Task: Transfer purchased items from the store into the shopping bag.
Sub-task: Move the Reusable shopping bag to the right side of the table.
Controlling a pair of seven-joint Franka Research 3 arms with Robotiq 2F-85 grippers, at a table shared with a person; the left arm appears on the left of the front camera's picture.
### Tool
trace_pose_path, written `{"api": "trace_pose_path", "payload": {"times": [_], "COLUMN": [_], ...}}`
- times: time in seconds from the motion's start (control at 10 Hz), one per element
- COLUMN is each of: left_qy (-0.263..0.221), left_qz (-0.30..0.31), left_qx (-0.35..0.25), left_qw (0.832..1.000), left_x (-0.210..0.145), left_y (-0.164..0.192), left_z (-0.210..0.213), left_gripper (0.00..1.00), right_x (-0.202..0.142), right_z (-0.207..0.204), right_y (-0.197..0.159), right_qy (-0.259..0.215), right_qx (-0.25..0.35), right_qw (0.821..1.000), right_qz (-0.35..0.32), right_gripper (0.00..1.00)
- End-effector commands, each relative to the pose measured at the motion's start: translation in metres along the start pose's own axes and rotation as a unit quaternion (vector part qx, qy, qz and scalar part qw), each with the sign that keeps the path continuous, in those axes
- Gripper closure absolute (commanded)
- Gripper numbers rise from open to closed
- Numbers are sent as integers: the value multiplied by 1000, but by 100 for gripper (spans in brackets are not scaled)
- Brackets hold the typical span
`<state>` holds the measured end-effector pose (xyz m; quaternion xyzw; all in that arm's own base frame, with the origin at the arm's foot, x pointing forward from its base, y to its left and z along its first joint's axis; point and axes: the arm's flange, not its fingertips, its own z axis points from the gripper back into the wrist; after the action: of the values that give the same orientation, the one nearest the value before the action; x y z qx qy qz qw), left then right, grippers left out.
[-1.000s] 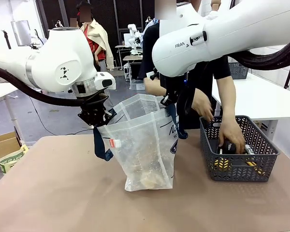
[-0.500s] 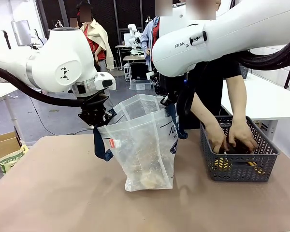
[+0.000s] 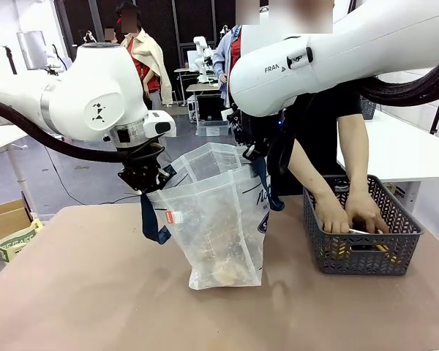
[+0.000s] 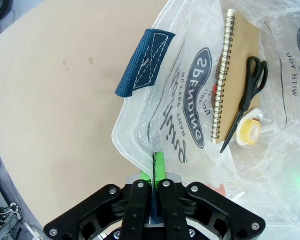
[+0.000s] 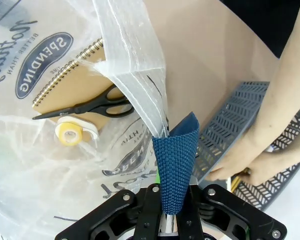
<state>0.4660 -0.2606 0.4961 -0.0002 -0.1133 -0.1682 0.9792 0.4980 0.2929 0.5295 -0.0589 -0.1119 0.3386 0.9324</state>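
The shopping bag [image 3: 219, 219] stands on the table [image 3: 80, 292] a little left of centre, its mouth stretched open upward. Through the opening, the wrist views show a spiral notebook [image 4: 235, 75], black scissors [image 4: 247, 95] and a roll of tape [image 4: 249, 131] lying flat at the bottom.

The left gripper [image 3: 143, 179] is clamped on the bag's rim by one navy strap [image 3: 152, 219], its green pads [image 4: 159, 165] pressed together on the plastic. The right gripper [image 3: 250, 150] pinches the opposite strap [image 5: 176, 165], folded between its fingers. Both arms hang above the table with their grippers pointing down, one at each side of the mouth.

The basket [image 3: 362, 252] sits just beside the bag, on the robot's right. Both of the person's hands [image 3: 350, 213] are down inside it, with the forearms sloping in from the far side. A yellowish item [image 3: 342, 251] shows through the slots.

The goods lie to the right of the bag's mouth, nearest the person's hands. With both grippers occupied, the next lift is probably the person's, up over the rim and leftward past the right gripper.
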Motion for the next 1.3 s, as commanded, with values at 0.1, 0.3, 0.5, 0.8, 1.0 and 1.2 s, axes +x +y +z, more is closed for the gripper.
{"api": "trace_pose_path", "payload": {"times": [0.1,0.3,0.5,0.8,1.0,1.2], "left_qy": [0,0,0,0,0,0], "left_qz": [0,0,0,0,0,0], "left_qx": [0,0,0,0,0,0], "left_qw": [1000,1000,1000,1000,1000,1000], "left_x": [0,0,0,0,0,0], "left_y": [0,0,0,0,0,0], "left_z": [0,0,0,0,0,0], "left_gripper": [100,100,100,100,100,100], "right_x": [0,0,0,0,0,0], "right_z": [0,0,0,0,0,0], "right_y": [0,0,0,0,0,0], "right_qy": [0,0,0,0,0,0], "right_qx": [0,0,0,0,0,0], "right_qw": [1000,1000,1000,1000,1000,1000], "right_qz": [0,0,0,0,0,0], "right_gripper": [100,100,100,100,100,100]}}
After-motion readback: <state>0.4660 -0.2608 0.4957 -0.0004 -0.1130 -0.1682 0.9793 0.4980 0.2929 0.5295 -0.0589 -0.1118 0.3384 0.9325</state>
